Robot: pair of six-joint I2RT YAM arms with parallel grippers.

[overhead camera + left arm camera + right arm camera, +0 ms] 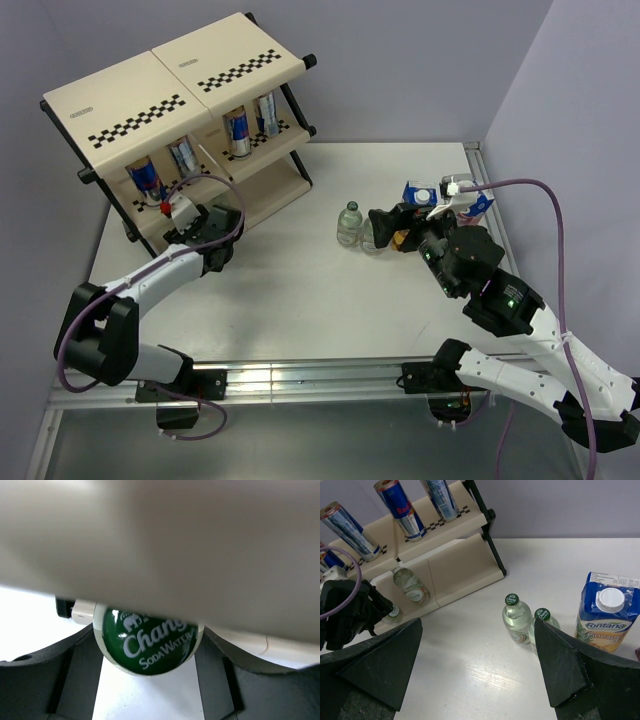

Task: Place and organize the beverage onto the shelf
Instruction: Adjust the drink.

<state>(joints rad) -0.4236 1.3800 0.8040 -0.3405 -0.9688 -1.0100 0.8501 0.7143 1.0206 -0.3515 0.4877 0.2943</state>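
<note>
Gripping a Chang soda-water bottle (147, 642) near its green cap, the left fingers (40, 680) hold it inside the lowest tier of the shelf (150, 85), under the panel carrying the Red Bull cans (238, 130), probably to lay it beside another bottle (410, 585). Rightward, two bottles (516, 620) and a Fontana pineapple carton (605, 617) stand on the surface (290, 290). The right fingers (375, 665) hover wide open near them.

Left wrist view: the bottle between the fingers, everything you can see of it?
The bottle faces the camera cap-first: a glossy green top with a white elephant emblem and "Chang Soda Water", and a pale rim behind it. It is held between the left gripper's dark fingers, tucked under a cream shelf panel. The right wrist view shows its clear body at the lowest tier.
</note>
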